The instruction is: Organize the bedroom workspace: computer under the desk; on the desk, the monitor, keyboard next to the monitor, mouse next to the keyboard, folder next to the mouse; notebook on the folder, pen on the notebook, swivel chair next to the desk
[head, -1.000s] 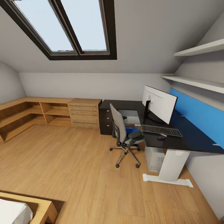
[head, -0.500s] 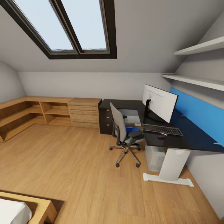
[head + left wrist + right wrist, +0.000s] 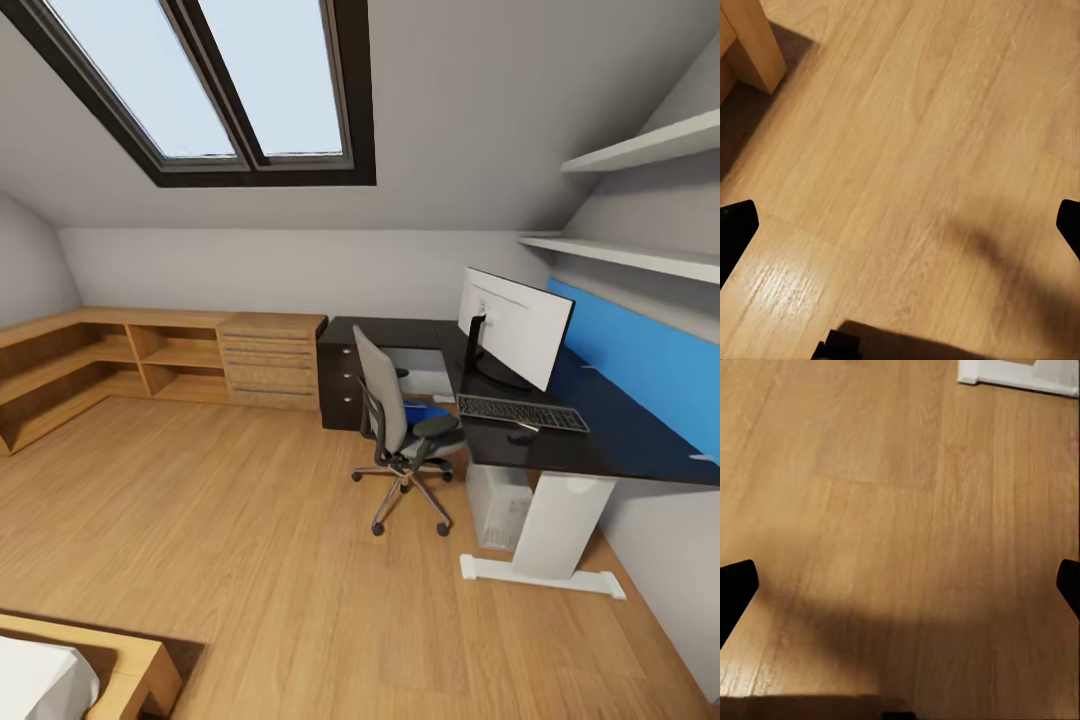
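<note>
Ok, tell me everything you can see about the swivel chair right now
The swivel chair stands upright on the wood floor, close in front of the black desk. It has a tall grey fabric back, a dark frame, black armrests and a chrome star base on casters. Its seat faces the desk, its back faces the room. Something blue lies on the seat, mostly hidden. Nothing is gripping the chair.

The black tabletop (image 3: 620, 445) carries the wide monitor (image 3: 515, 325) on its round base, with the keyboard (image 3: 522, 413) lying just in front of it and the small black mouse (image 3: 520, 436) close beside the keyboard. The light wood floor (image 3: 230, 530) bears the swivel chair (image 3: 395, 425) at the tabletop's edge and the pale computer tower (image 3: 497, 508) under the tabletop.
</note>
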{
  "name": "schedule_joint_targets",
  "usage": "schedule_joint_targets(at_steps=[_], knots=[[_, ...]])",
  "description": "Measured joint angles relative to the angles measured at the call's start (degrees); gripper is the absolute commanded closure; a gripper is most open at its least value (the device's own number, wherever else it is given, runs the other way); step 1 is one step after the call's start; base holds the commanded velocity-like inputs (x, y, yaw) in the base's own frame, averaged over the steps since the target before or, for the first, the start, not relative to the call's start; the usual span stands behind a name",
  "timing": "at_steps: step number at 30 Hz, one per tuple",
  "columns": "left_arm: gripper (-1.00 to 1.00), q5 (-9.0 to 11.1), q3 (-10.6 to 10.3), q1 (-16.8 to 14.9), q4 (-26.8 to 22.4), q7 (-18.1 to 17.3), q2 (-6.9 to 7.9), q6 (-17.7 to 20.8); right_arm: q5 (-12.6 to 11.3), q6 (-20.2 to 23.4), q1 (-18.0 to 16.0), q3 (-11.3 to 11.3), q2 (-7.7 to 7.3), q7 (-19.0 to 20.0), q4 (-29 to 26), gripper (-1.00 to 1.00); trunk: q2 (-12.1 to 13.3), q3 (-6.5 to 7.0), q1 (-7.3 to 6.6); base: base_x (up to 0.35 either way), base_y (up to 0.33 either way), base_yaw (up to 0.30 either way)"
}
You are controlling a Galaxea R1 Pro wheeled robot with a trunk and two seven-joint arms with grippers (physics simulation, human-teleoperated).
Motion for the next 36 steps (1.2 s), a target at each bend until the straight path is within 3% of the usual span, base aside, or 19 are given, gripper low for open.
schedule_joint_targets(at_steps=[7, 12, 18, 20, 23, 29, 36], knots=[[-1.00, -0.08, -0.26, 0.00, 0.45, -0.08, -0.12, 0.53, -0.89, -0.41, -0.01, -0.29, -0.23, -2.13, -1.75, -1.00, -2.81, -1.26, 1.54, 0.000, 0.000, 0.000], [-1.00, -0.25, -0.49, 0.00, 1.16, -0.39, -1.27, 1.03, -1.19, -0.44, -0.01, -0.54, -0.24, -2.18, -1.57, -1.00, -4.82, -2.16, 2.64, 0.000, 0.000, 0.000], [-1.00, -0.17, -0.28, 0.00, 1.27, -0.07, -1.42, 11.03, -1.24, -0.58, -0.01, -0.62, -0.86, -2.18, -2.01, -1.00, -7.22, -3.24, 3.96, 0.000, 0.000, 0.000], [-1.00, -0.18, -0.28, 0.02, 1.23, -0.04, -1.40, 12.37, -1.27, -0.59, -0.01, -0.63, -1.16, -2.24, -2.11, -1.00, -8.03, -3.59, 4.40, 0.000, 0.000, 0.000], [-1.00, -0.18, -0.25, 0.00, 1.09, 0.01, -1.11, 13.20, -1.29, -0.62, -0.01, -0.59, -1.22, -2.24, -2.16, -1.00, -9.23, -4.13, 5.05, 0.000, 0.000, 0.000], [-1.00, 0.02, -0.12, 0.00, 0.55, -0.18, 1.95, 13.62, -1.26, -0.67, -0.01, -0.57, -1.38, -2.23, -2.26, -1.00, -11.64, -5.21, 6.37, 0.000, 0.000, -0.012], [-1.00, 0.02, -0.04, -0.02, 0.88, -0.29, 1.71, 13.64, -0.94, -0.68, 0.00, -0.30, -1.70, -1.12, -2.00, -1.00, -14.45, -6.47, 7.91, 0.000, 0.000, -0.209]])
